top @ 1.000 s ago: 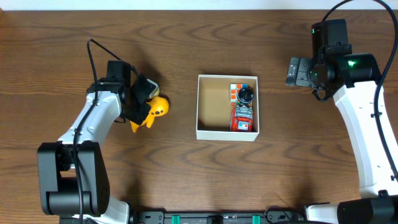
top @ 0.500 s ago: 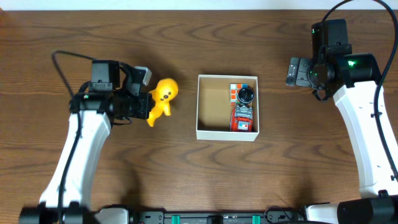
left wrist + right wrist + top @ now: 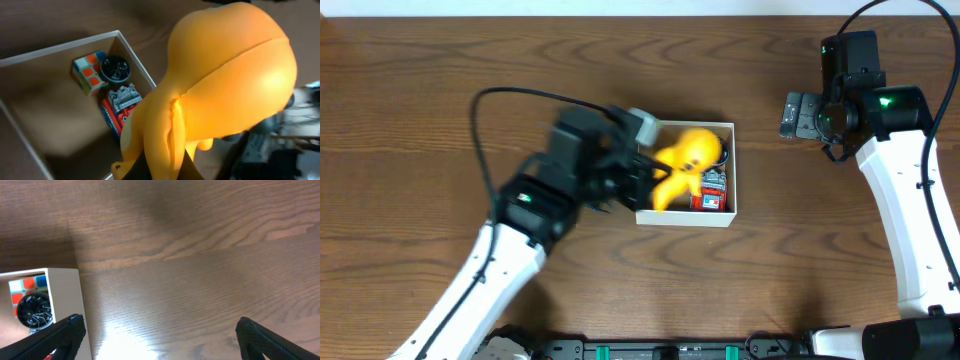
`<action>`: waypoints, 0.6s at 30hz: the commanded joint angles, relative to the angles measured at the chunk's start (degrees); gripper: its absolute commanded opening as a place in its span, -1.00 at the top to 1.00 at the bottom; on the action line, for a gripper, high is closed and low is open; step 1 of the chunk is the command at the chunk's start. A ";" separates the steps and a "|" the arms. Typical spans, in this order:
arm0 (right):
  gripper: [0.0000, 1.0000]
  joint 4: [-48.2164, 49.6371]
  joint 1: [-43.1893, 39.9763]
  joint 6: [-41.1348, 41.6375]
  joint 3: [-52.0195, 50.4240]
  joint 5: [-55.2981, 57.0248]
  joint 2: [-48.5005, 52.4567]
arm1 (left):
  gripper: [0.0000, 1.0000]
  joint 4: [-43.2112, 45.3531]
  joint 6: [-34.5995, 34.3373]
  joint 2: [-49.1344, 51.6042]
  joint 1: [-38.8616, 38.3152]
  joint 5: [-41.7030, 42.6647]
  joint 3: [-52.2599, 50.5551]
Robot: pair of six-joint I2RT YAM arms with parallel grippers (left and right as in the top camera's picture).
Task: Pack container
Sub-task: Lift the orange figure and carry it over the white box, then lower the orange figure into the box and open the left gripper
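So the left gripper (image 3: 648, 182) is clamping down on the yellow toy (image 3: 686, 158) by its lower end. The toy is sticking out ahead of the fingers and hanging right over the container (image 3: 685, 222). The overhead view is pretty blurry around that arm, so the exact finger contact is hard to make out. In the left wrist view the toy is filling most of the frame. Past the fingers, in the container's far corner, a colour cube (image 3: 86, 74), a black round piece (image 3: 115, 68) and a red pack (image 3: 107, 112) are sitting bunched together.

The right gripper (image 3: 798, 115) is hovering off to the container's side, clear of it. Its fingers (image 3: 70, 330) are spread wide, with only bare table (image 3: 200, 270) between them and the container's corner just beyond one fingertip.
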 commanded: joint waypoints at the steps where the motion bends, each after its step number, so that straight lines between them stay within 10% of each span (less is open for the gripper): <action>1: -0.98 0.00 -0.33 -0.04 0.79 0.46 -0.46 | 0.88 0.55 -8.92 -0.59 -6.36 -25.09 0.87; 6: -0.98 0.00 -0.33 -0.04 0.79 0.46 -0.46 | 0.89 0.22 -17.03 0.48 -11.67 -43.63 0.87; 18: -0.98 0.00 -0.33 -0.04 0.79 0.46 -0.46 | 0.88 -0.22 -23.78 12.33 -12.33 -44.39 0.87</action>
